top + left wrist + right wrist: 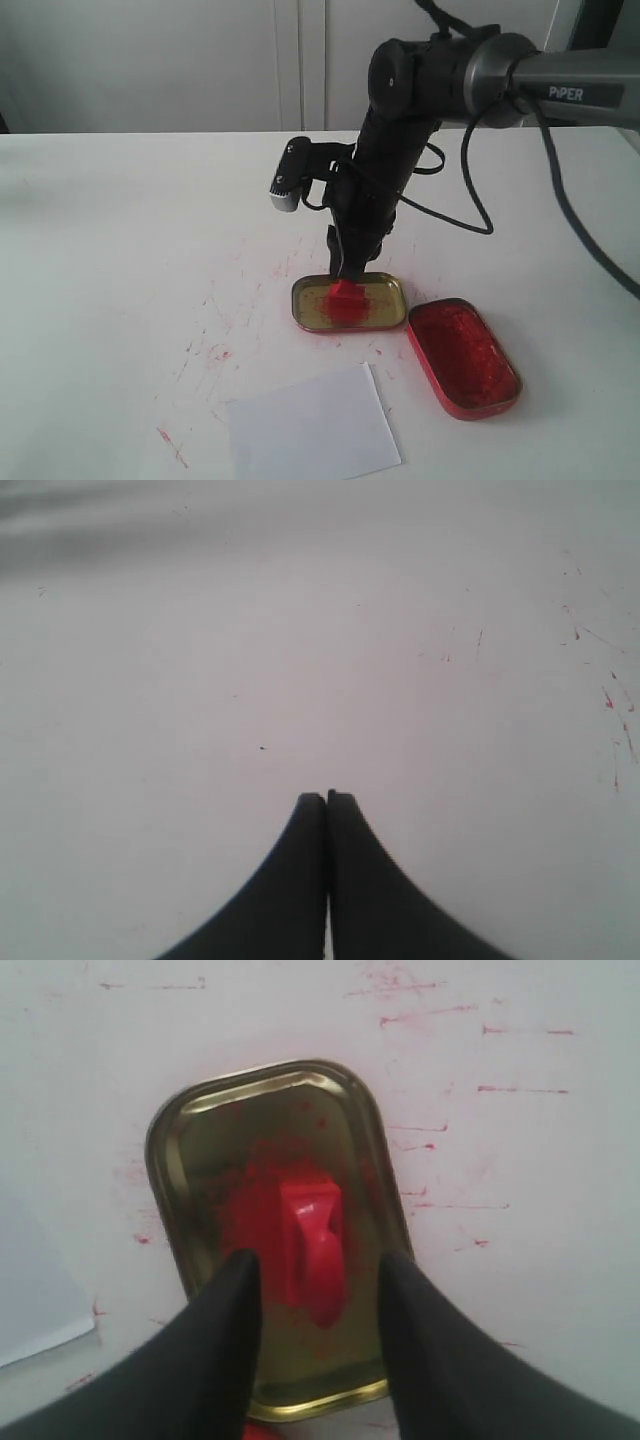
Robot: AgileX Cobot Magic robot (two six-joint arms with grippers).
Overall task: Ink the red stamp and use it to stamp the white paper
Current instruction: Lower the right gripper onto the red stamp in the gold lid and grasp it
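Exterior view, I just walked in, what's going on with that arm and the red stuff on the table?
The right gripper hangs open over the gold lid. Its fingers sit either side of the red stamp, which stands in the lid ungripped. The red ink tin lies open beside the lid. The white paper nearby shows no stamp mark yet. The left gripper is shut over the tabletop, holding nothing.

The right gripper (346,272) and its arm hang over the lid (385,300), blocking it from above and from the far side. The stamp (345,298) has a gap on each side between the spread fingers. The tin (463,357) crowds the lid's right. The paper (312,430) is open from above, and the table's (120,250) left side is open.
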